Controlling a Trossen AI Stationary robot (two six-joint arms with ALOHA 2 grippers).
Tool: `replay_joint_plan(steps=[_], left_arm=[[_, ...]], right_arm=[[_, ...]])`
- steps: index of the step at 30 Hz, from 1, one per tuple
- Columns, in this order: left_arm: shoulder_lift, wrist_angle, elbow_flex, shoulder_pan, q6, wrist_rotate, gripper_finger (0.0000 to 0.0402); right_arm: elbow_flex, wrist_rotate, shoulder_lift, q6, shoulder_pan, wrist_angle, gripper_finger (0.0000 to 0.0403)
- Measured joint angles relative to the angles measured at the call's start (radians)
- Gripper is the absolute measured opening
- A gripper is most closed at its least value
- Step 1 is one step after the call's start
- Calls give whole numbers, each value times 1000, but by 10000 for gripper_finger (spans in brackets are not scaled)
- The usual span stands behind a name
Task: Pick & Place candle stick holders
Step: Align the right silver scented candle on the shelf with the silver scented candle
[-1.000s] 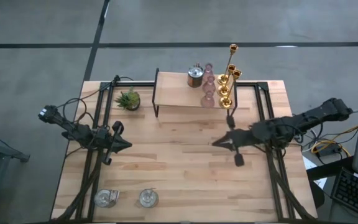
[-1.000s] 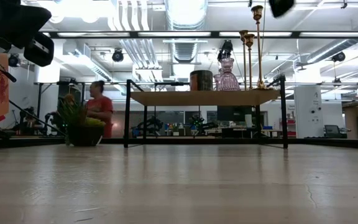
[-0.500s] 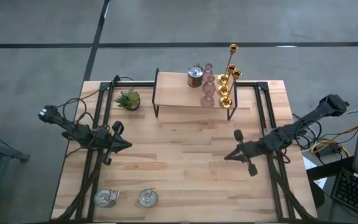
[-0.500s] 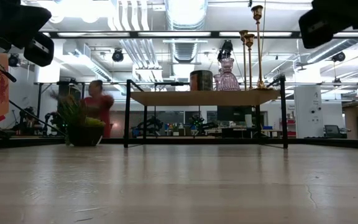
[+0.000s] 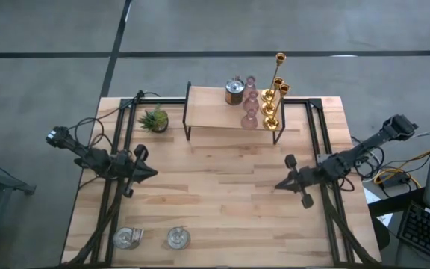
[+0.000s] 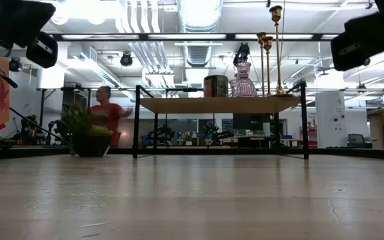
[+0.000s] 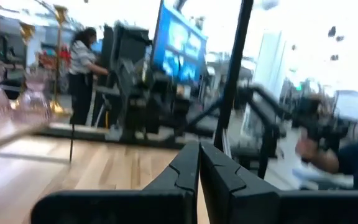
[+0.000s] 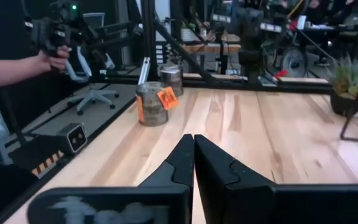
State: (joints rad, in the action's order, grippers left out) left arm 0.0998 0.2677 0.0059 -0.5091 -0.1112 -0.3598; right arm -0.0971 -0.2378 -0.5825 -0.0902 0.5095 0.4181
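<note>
High view first: I see the wooden table (image 5: 222,202) filling the middle of the frame, with a small raised shelf (image 5: 211,117) at its upper centre. On that shelf stand three gold candle stick holders (image 5: 272,93) at the right end, three pink glass holders (image 5: 250,104) just left of them, and one silvery cup (image 5: 234,89) left of the pink ones. Two more silvery cups (image 5: 128,238) sit near the lower left edge of the frame, side by side and slightly apart. A small green potted plant (image 5: 154,119) stands left of the shelf, on the table.

My left gripper (image 5: 151,173) hangs over the left-centre of the table, pointing toward the middle, fingers pressed together and holding nothing. My right gripper (image 5: 281,185) sits over the right-centre of the table, pointing left, also clenched on nothing. Both are well apart from every holder.

From the right wrist camera I see the closed fingers (image 8: 194,155) meeting in a tight seam, with the two cups (image 8: 151,104) beyond them on the bare wood. A person's hand (image 8: 53,61) shows at the upper left of that frame, off the table. From the left wrist camera the fingers (image 7: 199,167) are likewise pressed together.

In the low view, the shelf (image 6: 219,104) carries the holders at upper centre, and a person in red (image 6: 105,113) sits behind the table at the left.
</note>
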Motion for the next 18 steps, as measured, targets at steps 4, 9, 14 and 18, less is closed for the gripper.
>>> replay_joint_plan(steps=[4, 9, 14, 18], left_arm=[[0, 136, 0, 0, -18, -43, 16], [0, 359, 0, 0, -40, -25, 16], [1, 415, 0, 0, 24, 15, 16], [2, 413, 0, 0, -5, 8, 16]], right_arm=[[63, 3, 87, -20, -15, -11, 8], [89, 7, 173, -37, -16, -85, 8], [82, 18, 242, -34, -38, -166, 8], [80, 159, 293, -38, -97, -201, 8]])
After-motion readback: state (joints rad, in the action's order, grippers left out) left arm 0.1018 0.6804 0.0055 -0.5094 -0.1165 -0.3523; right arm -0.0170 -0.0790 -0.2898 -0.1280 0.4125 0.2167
